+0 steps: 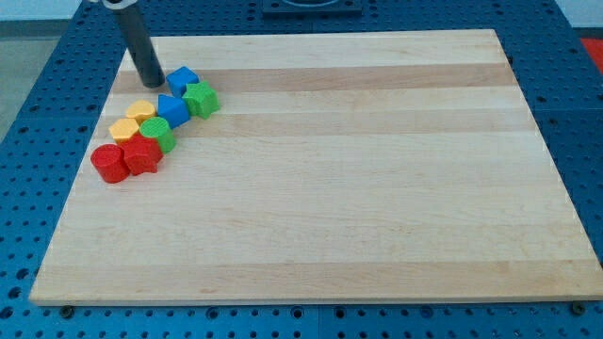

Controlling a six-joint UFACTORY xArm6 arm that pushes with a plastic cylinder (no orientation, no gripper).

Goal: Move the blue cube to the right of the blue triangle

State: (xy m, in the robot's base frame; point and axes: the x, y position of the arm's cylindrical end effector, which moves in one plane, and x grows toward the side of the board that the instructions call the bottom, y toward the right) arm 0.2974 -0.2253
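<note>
Two blue blocks lie in a cluster at the view's upper left. The upper one, which looks like the blue cube [182, 79], sits at the cluster's top. The lower one, which looks like the blue triangle [172, 110], lies just below it and slightly to the left, close to or touching it. My tip [151, 83] rests on the board just left of the blue cube, with a small gap between them. The dark rod rises from the tip towards the view's top left.
A green block [201, 99] touches the blue triangle's right side. Two yellow blocks [141, 111] [124, 129], a second green block [157, 134], a red cylinder [108, 162] and a second red block [142, 155] trail down-left. The wooden board's left edge [87, 141] is close by.
</note>
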